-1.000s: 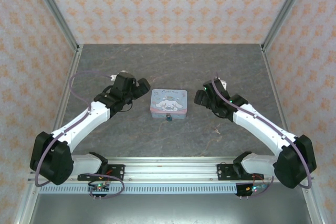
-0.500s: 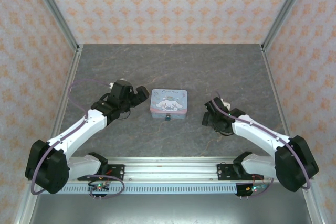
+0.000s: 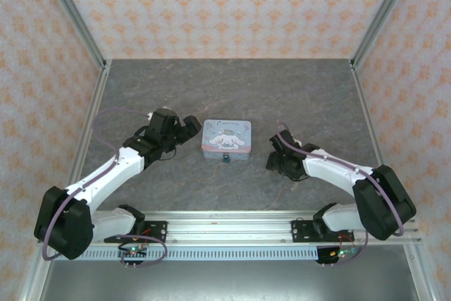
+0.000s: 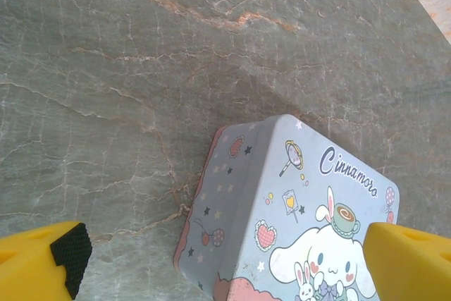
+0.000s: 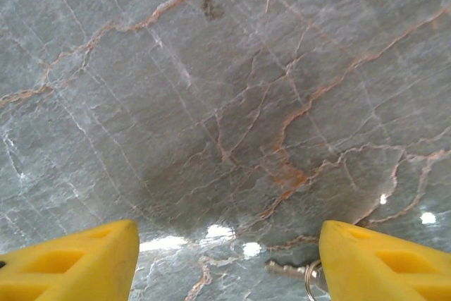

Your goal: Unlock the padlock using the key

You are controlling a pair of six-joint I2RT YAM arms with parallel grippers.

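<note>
Closing in on the key, leaving the padlock at the tin's near edge.
Top external: seeing the padlock (image 3: 227, 158) hanging at the front of the tin (image 3: 227, 137), with the left gripper (image 3: 189, 126) spread just beside the tin. Finding the right gripper (image 3: 275, 163) swung nearer and lower than a second ago. Left wrist: framing the tin's corner between wide-apart fingers. Right wrist: straddling, jaws apart, the key (image 5: 285, 268) lying flat on the tabletop (image 5: 211, 103). Judging it thin, light and slippery, best pinched across its head.

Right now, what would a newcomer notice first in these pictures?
The pastel cartoon tin sits centrally, a tiny blue padlock at its near edge. The left hand hovers open at the tin's left end; the right hand, open, hangs above the small key on the table.
</note>
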